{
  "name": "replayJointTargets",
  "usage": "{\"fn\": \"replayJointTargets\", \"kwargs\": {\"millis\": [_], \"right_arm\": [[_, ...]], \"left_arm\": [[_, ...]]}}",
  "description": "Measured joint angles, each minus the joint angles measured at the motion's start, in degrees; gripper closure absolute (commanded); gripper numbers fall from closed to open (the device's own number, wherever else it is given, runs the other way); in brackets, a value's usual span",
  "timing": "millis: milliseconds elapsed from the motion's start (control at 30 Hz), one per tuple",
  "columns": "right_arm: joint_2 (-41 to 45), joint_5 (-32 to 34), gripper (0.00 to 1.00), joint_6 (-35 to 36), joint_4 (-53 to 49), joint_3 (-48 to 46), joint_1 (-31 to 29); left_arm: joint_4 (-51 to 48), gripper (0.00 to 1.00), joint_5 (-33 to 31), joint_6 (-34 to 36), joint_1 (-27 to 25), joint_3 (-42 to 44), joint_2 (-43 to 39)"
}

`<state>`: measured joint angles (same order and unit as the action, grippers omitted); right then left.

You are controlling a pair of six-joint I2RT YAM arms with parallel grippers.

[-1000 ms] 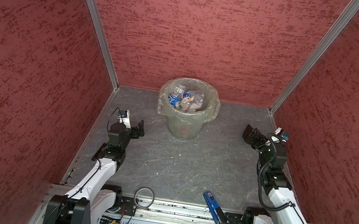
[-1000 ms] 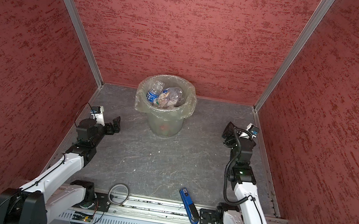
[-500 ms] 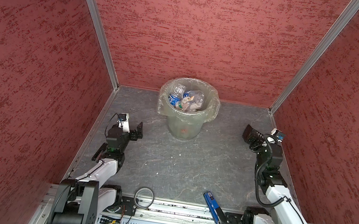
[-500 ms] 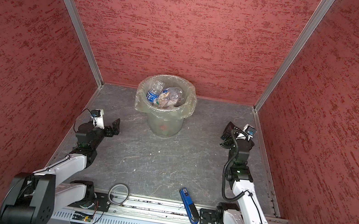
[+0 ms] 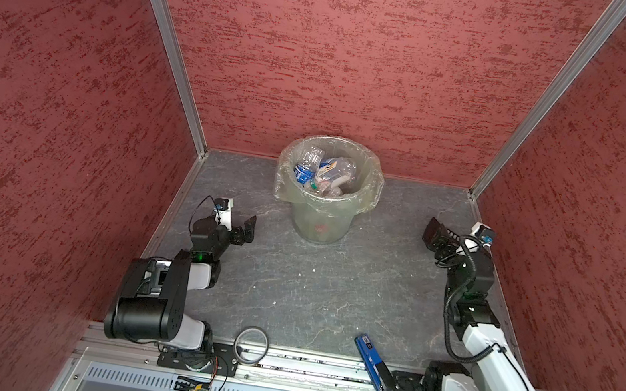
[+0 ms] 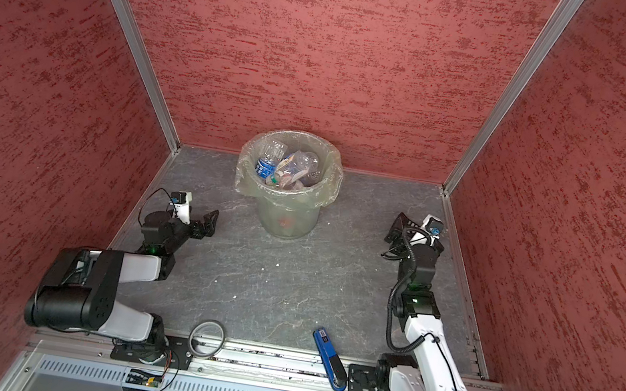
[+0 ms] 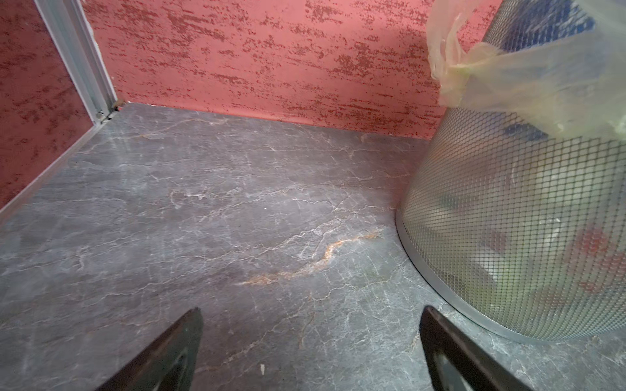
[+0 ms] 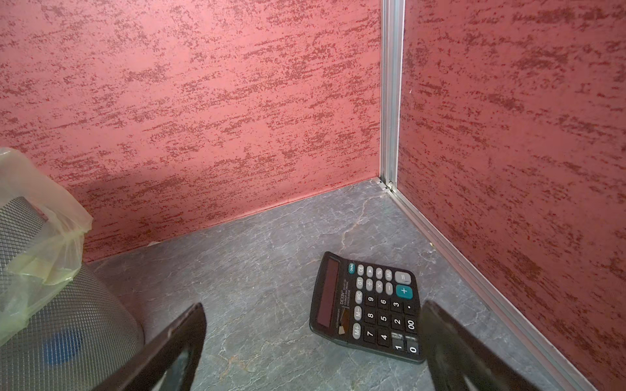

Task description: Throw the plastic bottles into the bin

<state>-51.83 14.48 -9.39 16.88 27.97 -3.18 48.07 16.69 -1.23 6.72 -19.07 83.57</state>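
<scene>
The round grey-green mesh bin, lined with a crinkly clear plastic bag folded over its rim, is standing at the back middle of the dark grey, marble-veined tabletop, close to the red textured rear wall. The small clear plastic bottles are lying heaped inside it in both top views; one is showing a blue label, but its print is too small to read, and a reddish mark on the bin's front is equally illegible. The left gripper is hovering low to the left of the bin with its black jaws spread wide and nothing between them; in the left wrist view only bare tabletop is showing in the gap, with the bin's mesh wall just beside one jaw. The right gripper is hanging near the right wall, also gaping and empty. In the right wrist view it is looking down at a black desktop calculator that is lying flat in the corner, bearing the brand name "DEXIN" beside its display, with grey keys marked M+, MRC, GT and CE, a black 00 key and a teal plus key. A flat blue-and-black stapler-like tool is resting across the front edge near the right arm's base, and a grey ring is lying near the left arm's base.
</scene>
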Motion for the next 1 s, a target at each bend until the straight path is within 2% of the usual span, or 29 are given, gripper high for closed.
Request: {"fn": "replayJointTargets", "kwargs": {"millis": [333,667,1000], "right_arm": [[-7.6,-0.3,0.01,4.6,6.3,-0.4,0.0],[-16.8,1.1,0.01,10.6,16.8,-3.3,0.0],[-25.4,1.3,0.02,11.1,26.3,-5.0,0.0]], "left_arm": [[0.5,0.0,-1.7,1.6,-2.3,-2.6,3.4],[1.3,0.0,-4.2,1.7,-2.3,-2.6,4.1],[1.7,0.01,-5.2,1.7,-2.6,-2.6,4.1]]}}
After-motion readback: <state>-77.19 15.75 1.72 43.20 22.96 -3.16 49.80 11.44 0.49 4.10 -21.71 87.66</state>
